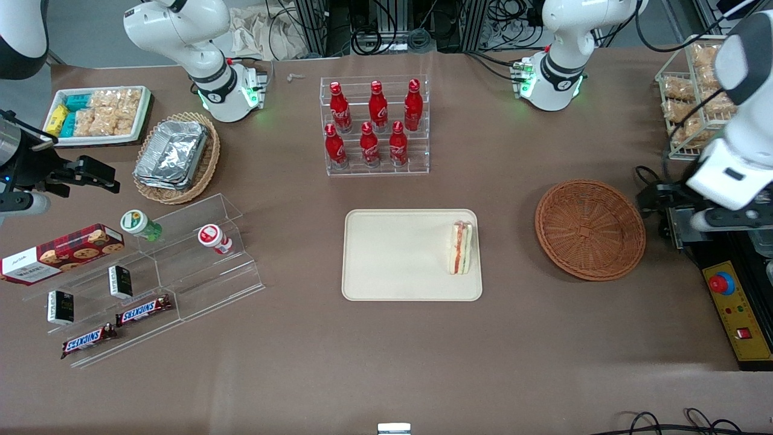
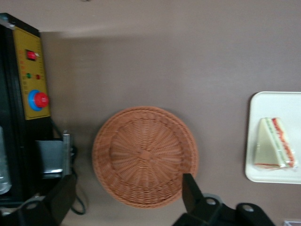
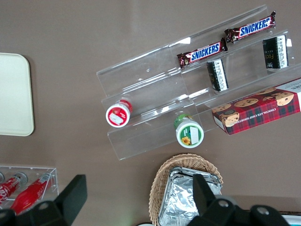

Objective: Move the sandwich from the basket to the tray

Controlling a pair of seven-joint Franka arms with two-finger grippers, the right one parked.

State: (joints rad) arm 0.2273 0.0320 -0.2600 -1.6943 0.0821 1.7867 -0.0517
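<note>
1. A clear rack of red bottles (image 1: pixel 374 124) stands farther from the front camera than the tray (image 1: pixel 386 284); a yellow control box (image 1: pixel 740 314) sits toward the working arm's end, beside the basket (image 1: pixel 590 229).
2. Nothing lies between basket and tray.
3. The sandwich (image 1: pixel 461 247) lies on the tray, at the edge nearest the basket, long axis running toward the front camera, its filling edge facing up.
4. The gripper (image 2: pixel 127 200) hangs above the basket's rim, fingers (image 2: pixel 190 193) spread apart, holding nothing.
</note>
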